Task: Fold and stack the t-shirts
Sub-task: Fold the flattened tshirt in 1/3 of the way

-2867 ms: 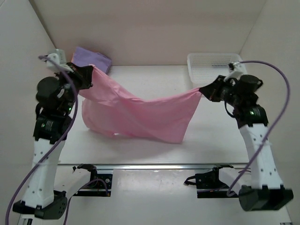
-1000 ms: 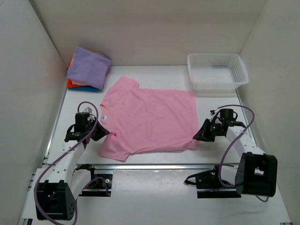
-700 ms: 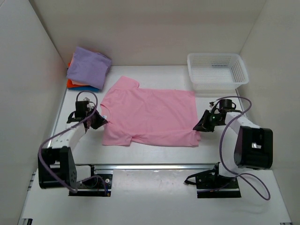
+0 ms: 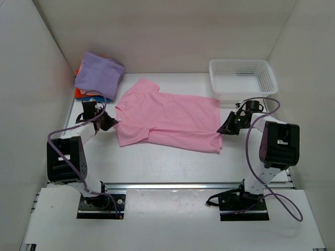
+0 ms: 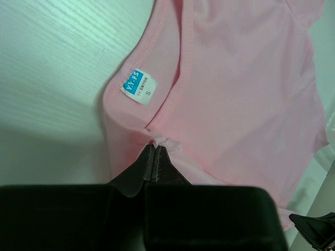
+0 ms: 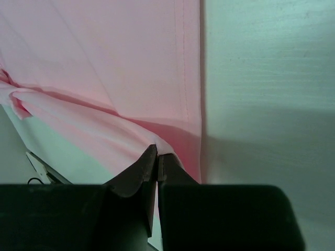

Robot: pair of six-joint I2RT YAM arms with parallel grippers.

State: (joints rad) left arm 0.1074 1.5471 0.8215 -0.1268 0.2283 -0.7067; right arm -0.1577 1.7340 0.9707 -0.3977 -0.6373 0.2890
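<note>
**Pink Shirt Pinned Flat at Both Ends, Basket Close By**

A light pink t-shirt (image 4: pixel 167 120) lies spread on the white table (image 4: pixel 157 167), just left of and in front of the white mesh basket (image 4: pixel 243 95), with its collar pointing away from the basket and its hem toward it. The right gripper (image 4: pixel 224 128), low on the table just in front of the basket's near wall, has its jaws pressed together on a fold of cloth at the stitched hem, as the right wrist view (image 6: pixel 157 154) shows. Well to the left of the basket, the left gripper (image 4: pixel 111 123) is likewise clamped tight on a tuck of the collar edge (image 5: pixel 154 151), just beside the small white neck label (image 5: pixel 139 86). Farther left of the basket, at the back corner, sits a folded stack with a lavender shirt (image 4: pixel 98 76) on top and an orange one (image 4: pixel 78 93) peeking out beneath. The left arm's purple cable (image 4: pixel 93 95) loops across the stack's front edge, where the blue shirt lowest in it still shows.
</note>
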